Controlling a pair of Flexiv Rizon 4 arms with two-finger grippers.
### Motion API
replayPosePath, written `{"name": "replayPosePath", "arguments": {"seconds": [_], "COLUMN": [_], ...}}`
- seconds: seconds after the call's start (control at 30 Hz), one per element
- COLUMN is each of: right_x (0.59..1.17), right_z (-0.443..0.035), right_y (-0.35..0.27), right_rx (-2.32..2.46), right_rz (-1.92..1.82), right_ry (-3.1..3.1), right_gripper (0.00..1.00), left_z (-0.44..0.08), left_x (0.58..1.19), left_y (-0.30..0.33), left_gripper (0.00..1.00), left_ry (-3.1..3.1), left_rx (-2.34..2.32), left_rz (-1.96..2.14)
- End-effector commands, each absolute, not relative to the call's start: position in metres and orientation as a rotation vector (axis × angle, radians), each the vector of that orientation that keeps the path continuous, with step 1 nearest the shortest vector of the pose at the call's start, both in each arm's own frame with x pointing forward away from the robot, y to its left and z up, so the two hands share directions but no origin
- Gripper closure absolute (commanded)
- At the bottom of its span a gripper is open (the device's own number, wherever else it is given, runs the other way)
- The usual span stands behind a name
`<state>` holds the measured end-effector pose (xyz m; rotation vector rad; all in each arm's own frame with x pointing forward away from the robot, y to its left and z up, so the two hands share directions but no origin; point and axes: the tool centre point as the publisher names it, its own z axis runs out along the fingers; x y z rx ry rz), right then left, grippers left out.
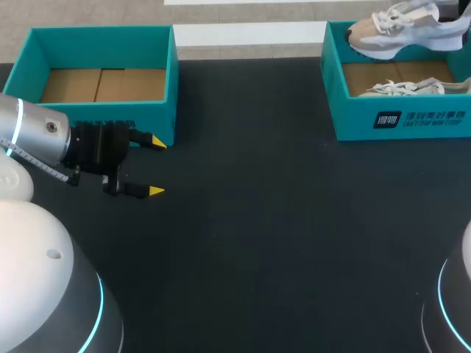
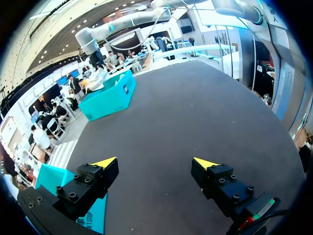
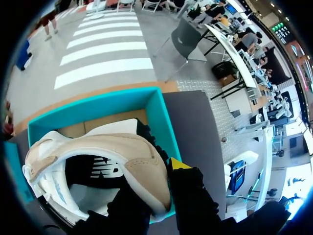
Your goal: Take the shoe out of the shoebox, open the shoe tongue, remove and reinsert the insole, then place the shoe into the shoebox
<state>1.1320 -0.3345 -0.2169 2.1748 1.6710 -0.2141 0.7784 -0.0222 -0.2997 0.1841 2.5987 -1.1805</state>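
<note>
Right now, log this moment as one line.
step: shoe placing into shoebox | left gripper: open, beside empty teal box | right gripper: shut on beige-and-white sneaker heel, above teal shoebox | second shoe: in shoebox

Left box [image 1: 173, 73] sits far left on the desk [image 1: 257, 243], left claw [image 1: 156, 167] just before it. Right box [image 1: 353, 121] is far right, shoe [image 1: 405, 29] over it, second shoe [image 1: 408, 88] inside.

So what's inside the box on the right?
A white-laced sneaker lies on the cardboard floor of the shoebox. A beige sneaker sits higher, gripped by the right tool. It hides the floor beneath it.
</note>
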Motion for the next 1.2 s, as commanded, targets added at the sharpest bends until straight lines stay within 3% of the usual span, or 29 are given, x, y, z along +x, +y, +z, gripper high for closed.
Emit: {"name": "replayPosePath", "arguments": {"seconds": [0.03, 1.2], "right_x": [1.141, 1.166], "right_z": [-0.227, -0.307], "right_y": [-0.339, -0.354], "right_rx": [2.195, 2.204], "right_rz": [-0.214, -0.307], "right_ry": [1.661, 1.592], "right_gripper": [1.00, 1.00], "left_z": [-0.299, -0.299], "left_x": [0.778, 0.778], "left_y": [-0.022, -0.022], "left_gripper": [0.00, 0.00], "left_ry": [2.601, 2.601], "left_rx": [0.184, 0.184], "left_rz": [-1.176, -1.176]}}
